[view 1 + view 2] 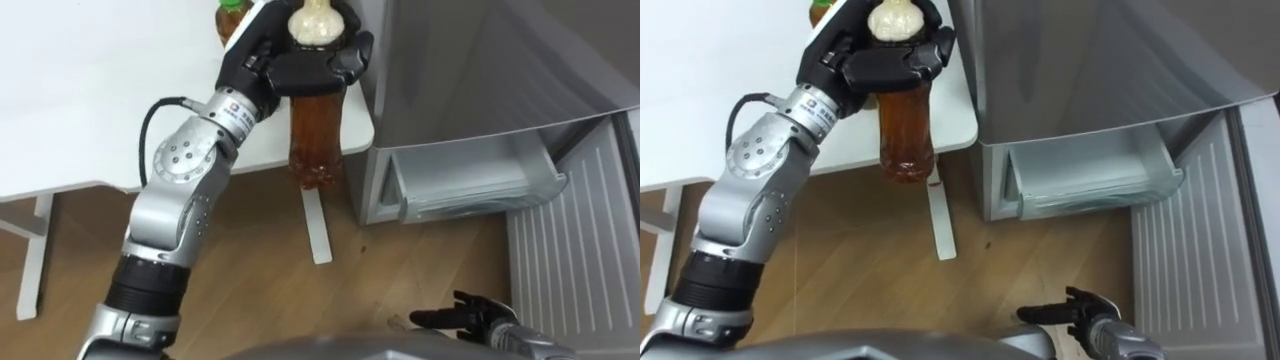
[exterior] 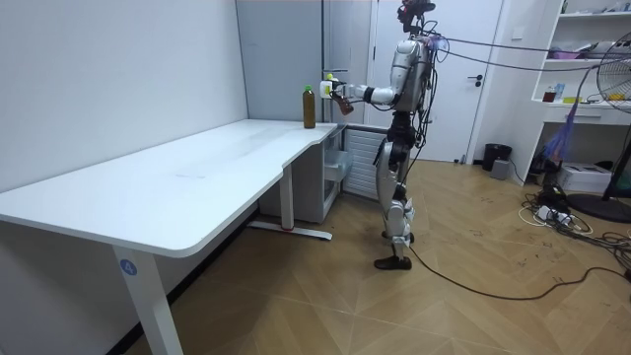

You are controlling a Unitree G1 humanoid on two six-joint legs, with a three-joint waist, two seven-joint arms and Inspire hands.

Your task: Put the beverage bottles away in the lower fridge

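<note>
A green-capped bottle (image 1: 228, 20) stands on the white surface (image 1: 90, 90). The left hand (image 1: 300, 65) grasps an amber drink bottle (image 1: 315, 140) near its cap, clear of the surface's edge — mid-carry. Next it likely needs to go right and down into the open fridge drawer (image 1: 470, 180). The right hand (image 1: 470, 315) hangs low, fingers relaxed.

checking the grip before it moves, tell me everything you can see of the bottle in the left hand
The bottle is clear plastic, filled with amber-brown drink, with a pale top. It hangs upright in the air by the corner of the table. The left hand is curled round its neck; nothing else touches it.
</note>
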